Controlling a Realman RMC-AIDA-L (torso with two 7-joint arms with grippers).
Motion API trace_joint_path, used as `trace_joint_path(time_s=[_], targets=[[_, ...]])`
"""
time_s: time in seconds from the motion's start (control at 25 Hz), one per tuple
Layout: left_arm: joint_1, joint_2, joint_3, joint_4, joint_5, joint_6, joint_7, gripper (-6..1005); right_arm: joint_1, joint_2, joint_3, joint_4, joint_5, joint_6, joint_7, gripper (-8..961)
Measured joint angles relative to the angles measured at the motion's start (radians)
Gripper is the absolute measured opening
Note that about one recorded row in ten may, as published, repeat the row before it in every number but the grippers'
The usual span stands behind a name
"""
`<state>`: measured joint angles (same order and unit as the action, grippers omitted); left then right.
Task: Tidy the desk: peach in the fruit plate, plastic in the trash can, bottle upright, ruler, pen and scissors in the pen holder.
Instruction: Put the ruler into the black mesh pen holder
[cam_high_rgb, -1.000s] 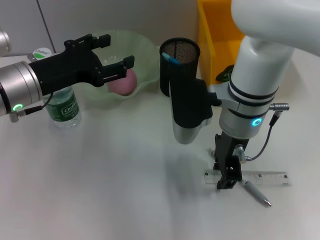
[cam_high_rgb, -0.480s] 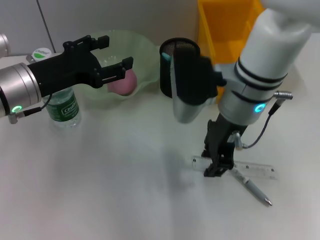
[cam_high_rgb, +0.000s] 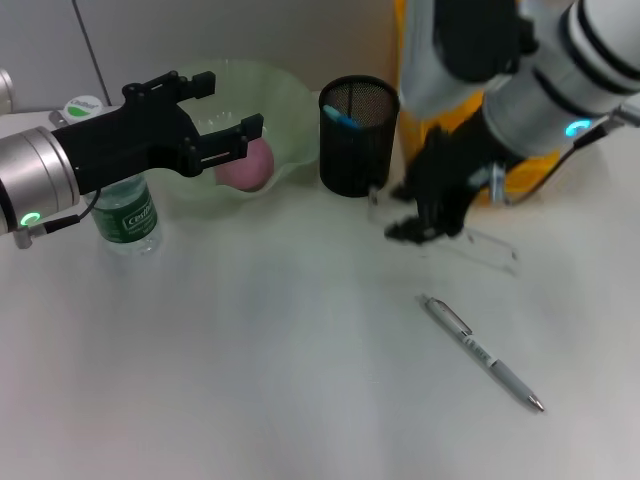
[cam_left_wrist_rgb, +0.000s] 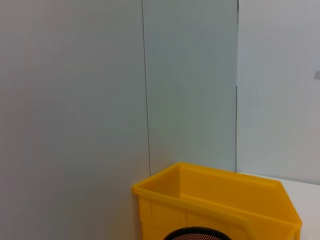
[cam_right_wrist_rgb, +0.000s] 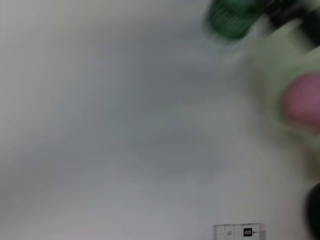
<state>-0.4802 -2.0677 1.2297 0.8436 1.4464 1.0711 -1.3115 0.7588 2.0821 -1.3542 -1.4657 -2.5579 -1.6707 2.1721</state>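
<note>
Silver pen (cam_high_rgb: 482, 353) lies nearest on the desk (cam_high_rgb: 250, 380), apart from everything. Beyond it, my right gripper (cam_high_rgb: 425, 222) is clamped on the clear ruler (cam_high_rgb: 470, 243), lifted off the desk just beside the pen holder (cam_high_rgb: 358, 135). My left gripper (cam_high_rgb: 225, 110), fingers apart, hovers over the plate (cam_high_rgb: 290, 110) with the peach (cam_high_rgb: 250, 165). Bottle (cam_high_rgb: 125, 210) stands upright beneath that arm. Yellow bin (cam_left_wrist_rgb: 220, 202) sits farthest.

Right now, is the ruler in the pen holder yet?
Not yet. The right gripper holds the clear ruler lifted off the table, beside the black mesh pen holder, outside its rim.
</note>
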Motion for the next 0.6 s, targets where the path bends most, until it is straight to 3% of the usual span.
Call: trace_joint_path(time_s=[0.12,0.16,0.2,0.24,0.28,0.44,0.6], targets=[[0.0,0.0,-0.001,0.0,0.0,0.0,0.001,802,-0.041,0.003,-0.006,-0.043,0.028,0.114,0.017,383],[0.0,0.0,-0.001,0.0,0.001,-0.001,0.001,802,-0.069,0.004,-0.011,-0.05,0.069,0.217,0.024,383],[0.0,0.0,-0.001,0.0,0.001,-0.001,0.001,802,-0.069,0.004,-0.011,-0.05,0.069,0.217,0.024,383],[0.001,0.0,-0.001,0.0,0.001,-0.001,0.001,802,-0.095,0.004,-0.013,-0.047,0.127,0.309,0.023,383],[0.001,0.0,-0.002,0.0,0.001,-0.001,0.001,802,-0.095,0.004,-0.013,-0.047,0.127,0.309,0.023,383],[0.003,0.0,-0.004,0.0,0.001,0.0,0.002,802,-0.167,0.002,-0.038,-0.018,0.243,0.564,-0.004,383],[0.004,0.001,-0.004,0.0,0.003,-0.001,0.002,802,-0.19,0.004,-0.076,0.0,0.252,0.675,-0.007,383]])
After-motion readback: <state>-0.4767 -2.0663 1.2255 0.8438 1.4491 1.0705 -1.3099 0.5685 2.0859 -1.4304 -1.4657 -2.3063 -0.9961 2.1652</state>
